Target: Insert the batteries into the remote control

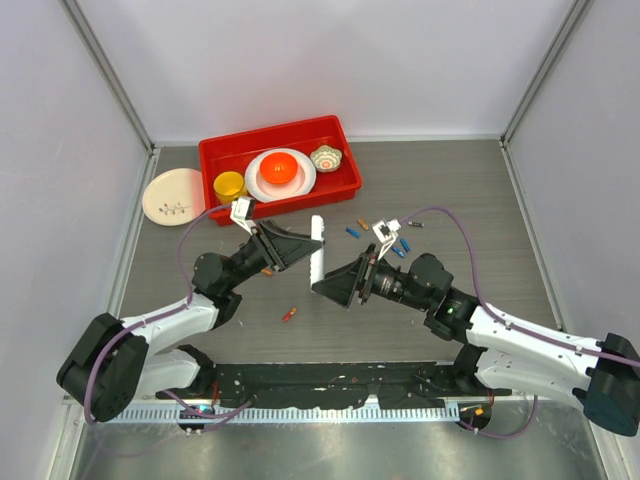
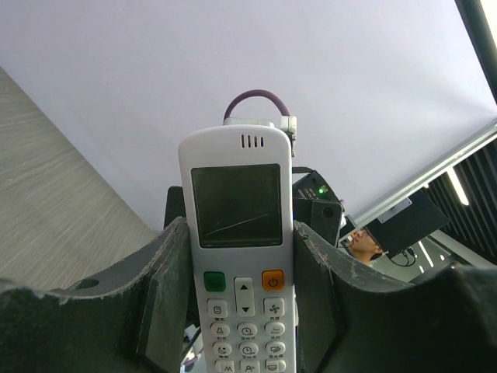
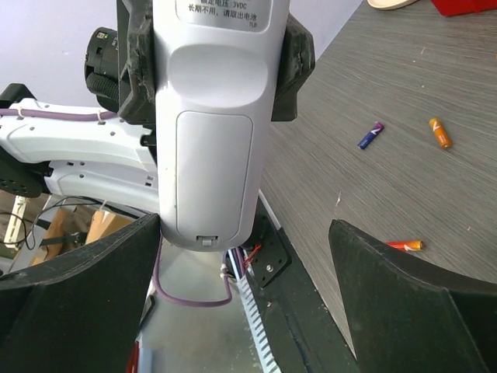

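Progress on the loading looks slight: the remote control (image 2: 240, 256) is off the tabletop (image 1: 450, 190), but no cell is in it. The left arm's fingers (image 2: 165, 289) are closed on its two long edges and hold it in the air over the middle of the tabletop, with the screen and buttons facing the left wrist camera. Its back faces the right wrist camera, where the battery cover (image 3: 213, 172) sits shut and flush, its latch at the lower end. The right arm's fingers (image 3: 81, 303) are spread wide on either side of the remote's near end. Whether they touch it cannot be told.

The batteries (image 1: 401, 246) lie loose on the tabletop. Several are clustered to the right beside the right wrist. A blue battery (image 1: 352, 232) and an orange battery (image 1: 362, 222) lie just right of the remote, and a red-orange battery (image 1: 289, 314) lies nearer and slightly left.

Judging by this, nearly everything remains: getting the cover off, picking up cells, seating them the right way round, and closing the cover again.
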Motion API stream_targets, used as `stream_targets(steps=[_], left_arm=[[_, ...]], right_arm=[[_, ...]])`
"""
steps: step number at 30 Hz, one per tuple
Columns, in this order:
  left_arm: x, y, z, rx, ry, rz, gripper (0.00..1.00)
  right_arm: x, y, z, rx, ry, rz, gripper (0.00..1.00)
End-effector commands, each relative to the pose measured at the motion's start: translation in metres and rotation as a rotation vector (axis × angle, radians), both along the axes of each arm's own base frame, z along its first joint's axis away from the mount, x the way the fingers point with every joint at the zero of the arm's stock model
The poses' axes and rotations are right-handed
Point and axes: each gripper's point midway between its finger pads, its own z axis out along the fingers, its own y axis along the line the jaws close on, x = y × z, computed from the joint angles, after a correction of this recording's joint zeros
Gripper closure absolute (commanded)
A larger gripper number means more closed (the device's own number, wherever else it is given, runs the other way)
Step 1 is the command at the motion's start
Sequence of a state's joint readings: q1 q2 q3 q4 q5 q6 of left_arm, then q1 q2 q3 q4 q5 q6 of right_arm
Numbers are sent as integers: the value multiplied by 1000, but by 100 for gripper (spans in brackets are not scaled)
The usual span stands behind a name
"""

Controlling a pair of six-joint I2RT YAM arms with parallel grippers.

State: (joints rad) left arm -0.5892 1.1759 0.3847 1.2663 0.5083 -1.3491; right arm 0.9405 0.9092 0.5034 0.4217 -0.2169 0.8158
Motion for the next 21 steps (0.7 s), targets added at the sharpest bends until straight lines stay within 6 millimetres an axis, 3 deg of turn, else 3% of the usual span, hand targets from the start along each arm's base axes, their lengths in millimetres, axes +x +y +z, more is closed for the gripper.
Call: stream_targets(steps=[1, 13, 21], left_arm=[[-13, 8, 31, -68, -122, -5, 100], [-8, 6, 22, -36, -108, 12, 100], [-7, 5, 15, -21, -98, 17, 100]], right_arm=[[3, 6, 32, 78, -47, 9, 6], [8, 14, 39, 117, -33, 15, 10], [8, 21, 39, 130, -33, 36, 31]])
